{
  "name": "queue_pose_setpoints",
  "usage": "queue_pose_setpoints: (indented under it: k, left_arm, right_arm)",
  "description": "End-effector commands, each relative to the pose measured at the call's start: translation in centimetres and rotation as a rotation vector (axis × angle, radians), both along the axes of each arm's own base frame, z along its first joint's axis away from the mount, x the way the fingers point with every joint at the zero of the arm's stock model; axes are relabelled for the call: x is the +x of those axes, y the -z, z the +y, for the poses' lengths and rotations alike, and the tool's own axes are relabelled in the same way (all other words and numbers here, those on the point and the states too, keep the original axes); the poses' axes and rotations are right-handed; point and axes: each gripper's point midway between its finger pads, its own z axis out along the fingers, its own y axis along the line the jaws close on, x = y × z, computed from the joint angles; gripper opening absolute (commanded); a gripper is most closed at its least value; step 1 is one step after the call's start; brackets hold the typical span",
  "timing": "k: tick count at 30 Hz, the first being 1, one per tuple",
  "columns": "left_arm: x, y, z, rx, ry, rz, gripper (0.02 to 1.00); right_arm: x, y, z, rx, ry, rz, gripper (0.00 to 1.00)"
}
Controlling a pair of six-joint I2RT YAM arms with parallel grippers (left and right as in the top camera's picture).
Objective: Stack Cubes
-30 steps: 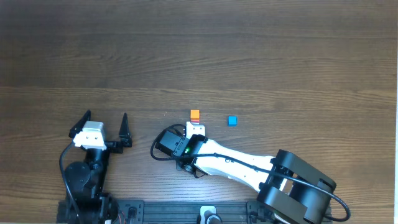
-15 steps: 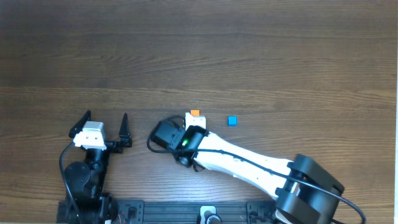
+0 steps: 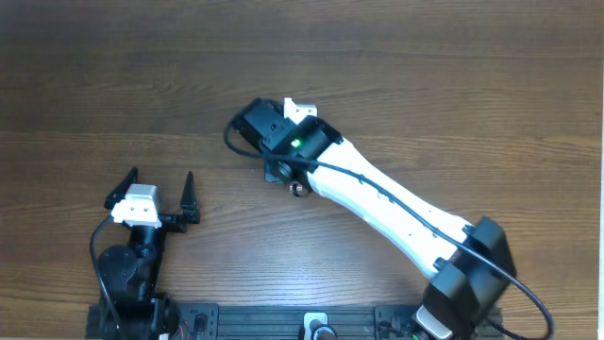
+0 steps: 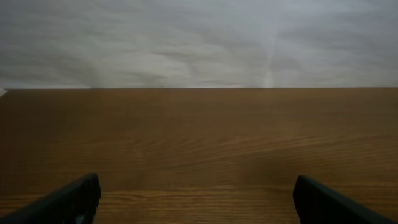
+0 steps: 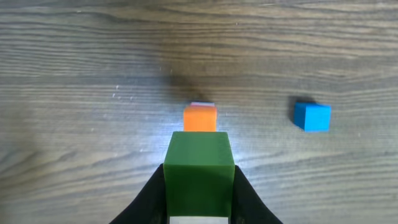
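My right gripper (image 5: 199, 194) is shut on a green cube (image 5: 199, 163) and holds it in the air above the wooden table. Just beyond the green cube, down on the table, sits a small orange cube (image 5: 199, 117). A blue cube (image 5: 311, 116) lies apart to one side of the orange one. From above, the right gripper (image 3: 293, 127) hangs over the middle of the table, with the arm covering both cubes. My left gripper (image 3: 159, 181) is held above the table at the left, open and holding nothing, its dark fingertips (image 4: 71, 198) spread wide.
The wooden table (image 3: 453, 85) is bare around the cubes. A pale wall (image 4: 199, 37) rises beyond the table's far edge in the left wrist view.
The right arm has risen and swung up the top view. It now covers the orange and blue cubes that showed there before. The left arm has not moved.
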Motion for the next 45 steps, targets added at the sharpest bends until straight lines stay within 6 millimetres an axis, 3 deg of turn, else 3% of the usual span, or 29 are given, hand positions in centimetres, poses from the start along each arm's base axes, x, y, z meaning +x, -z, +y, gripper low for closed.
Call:
queue_pose_setpoints:
  k: [1, 7, 45]
  left_arm:
    - [0.0, 0.1, -0.2, 0.014, 0.013, -0.003, 1.000]
    - [0.0, 0.1, -0.2, 0.014, 0.013, -0.003, 1.000]
    - [0.0, 0.1, -0.2, 0.014, 0.013, -0.003, 0.998]
  right_arm:
    - [0.8, 1.9, 1.0, -0.005, -0.032, 0.069, 0.077]
    - [0.8, 3.6, 0.8, -0.019, -0.017, 0.118, 0.060]
    - [0.2, 5.8, 0.0, -0.050, 0.022, 0.171, 0.062]
